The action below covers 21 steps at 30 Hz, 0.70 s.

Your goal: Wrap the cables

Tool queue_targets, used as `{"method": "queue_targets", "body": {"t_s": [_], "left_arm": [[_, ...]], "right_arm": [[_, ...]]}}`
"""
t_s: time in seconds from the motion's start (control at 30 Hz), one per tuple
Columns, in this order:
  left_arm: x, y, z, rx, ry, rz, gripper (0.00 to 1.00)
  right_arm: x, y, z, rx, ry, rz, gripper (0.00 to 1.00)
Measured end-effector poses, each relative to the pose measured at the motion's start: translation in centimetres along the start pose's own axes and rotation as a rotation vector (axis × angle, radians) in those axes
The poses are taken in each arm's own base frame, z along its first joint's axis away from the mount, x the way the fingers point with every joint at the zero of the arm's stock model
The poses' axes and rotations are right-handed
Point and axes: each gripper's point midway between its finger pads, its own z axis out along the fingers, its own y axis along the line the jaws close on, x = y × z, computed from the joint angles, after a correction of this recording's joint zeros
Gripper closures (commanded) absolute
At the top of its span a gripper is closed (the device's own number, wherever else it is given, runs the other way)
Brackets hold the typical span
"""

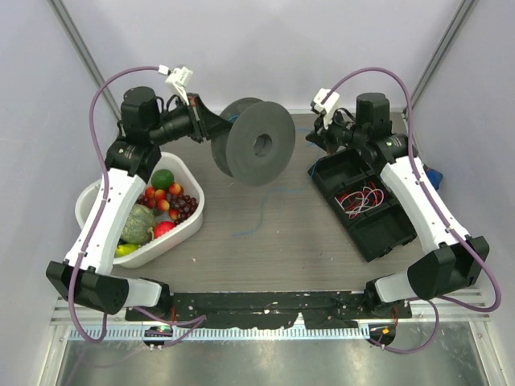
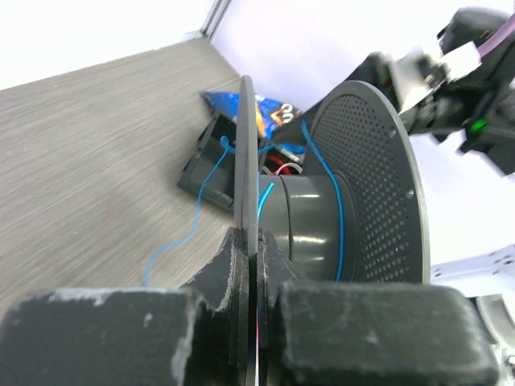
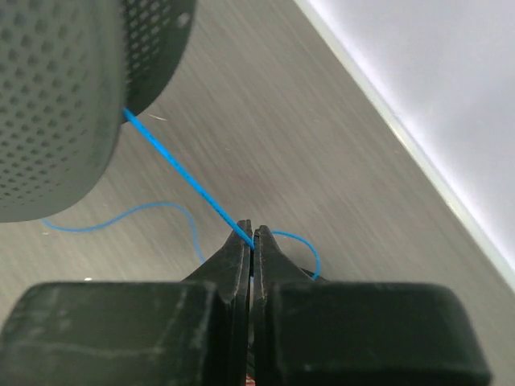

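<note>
The blue cable (image 3: pixel 183 174) runs in a straight, taut line from the dark grey spool (image 1: pixel 257 145) to the right gripper (image 3: pixel 252 236), whose 2 fingers are pressed together with the strand pinched between their tips. Just past that pinch a short loop of cable curls out to the right, and a slack, wavy length lies on the grey wood-grain table (image 1: pixel 273 257) below the spool. In the left wrist view the cable crosses the spool's hub in at least 2 places, and a loose strand passes the edge of the gripped flange and trails down onto the table. From above, faint blue lengths show on the table near its middle, on the near side of the spool

The spool sits at the far middle of the scene, held up by the left gripper (image 2: pixel 256 241), whose jaws are closed narrow on the rim of 1 thin flange. The other, perforated flange faces the right arm. The right gripper is just to the right of the spool, also on the far side

A white tub (image 1: pixel 173 241) of fruit stands at the left beside the left arm. A black tray (image 1: pixel 378 233) holding red and white wires (image 1: pixel 360 197) lies at the right, partly under the right arm, with a blue snack bag (image 2: pixel 265 108) beside it
</note>
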Motion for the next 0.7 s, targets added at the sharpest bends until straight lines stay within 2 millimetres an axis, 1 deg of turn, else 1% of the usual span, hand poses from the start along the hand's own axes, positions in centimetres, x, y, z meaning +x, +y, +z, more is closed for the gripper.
{"method": "queue_targets", "body": {"t_s": [0.1,0.27,0.3,0.33,0.37,0.4,0.43,0.47,0.5,0.53,0.57,0.63,0.67,0.7], "left_arm": [[-1.9,-0.8,-0.2,0.017,-0.055,-0.069,1.00],[-5.5,-1.2,-0.4,0.012,-0.132,-0.149,1.00],[-5.9,-1.3,-0.3,0.011,-0.141,-0.158,1.00],[-6.5,-1.5,-0.3,0.013,-0.151,-0.167,1.00],[-7.0,-1.7,-0.4,0.016,-0.159,-0.173,1.00],[-7.5,-1.9,-0.4,0.020,-0.167,-0.175,1.00],[-8.0,-2.2,-0.4,0.024,-0.176,-0.172,1.00],[-9.0,-2.4,-0.5,0.025,-0.199,-0.171,1.00],[-10.5,-3.0,-0.9,0.037,-0.238,-0.162,1.00],[-12.3,-3.8,-1.5,0.049,-0.284,-0.134,1.00],[-14.0,-4.5,-2.2,0.051,-0.335,-0.102,1.00],[-16.9,-6.6,-4.0,0.079,-0.421,-0.041,1.00],[-17.9,-7.5,-4.7,0.091,-0.454,-0.014,1.00],[-19.2,-8.8,-5.7,0.107,-0.495,0.022,1.00]], "right_arm": [[0.1,1.4,0.5,-0.066,-0.032,0.061,0.99],[-1.7,3.3,1.3,-0.148,-0.133,0.108,0.99],[-2.0,3.7,1.5,-0.159,-0.147,0.114,0.99],[-2.4,4.4,1.7,-0.173,-0.163,0.120,0.91],[-2.7,5.1,1.8,-0.187,-0.179,0.124,0.86],[-3.1,5.8,1.9,-0.199,-0.194,0.128,0.76],[-3.4,6.4,1.9,-0.204,-0.211,0.134,0.73],[-3.3,7.0,1.7,-0.208,-0.210,0.156,0.65],[-2.9,7.4,1.6,-0.207,-0.205,0.182,0.62],[-2.4,7.6,1.5,-0.201,-0.197,0.211,0.56],[-1.9,7.7,1.5,-0.193,-0.191,0.235,0.50],[-1.4,7.5,1.6,-0.169,-0.184,0.275,0.41],[-1.4,7.4,1.7,-0.159,-0.185,0.283,0.40],[-1.5,7.1,1.6,-0.147,-0.193,0.290,0.40]]}}
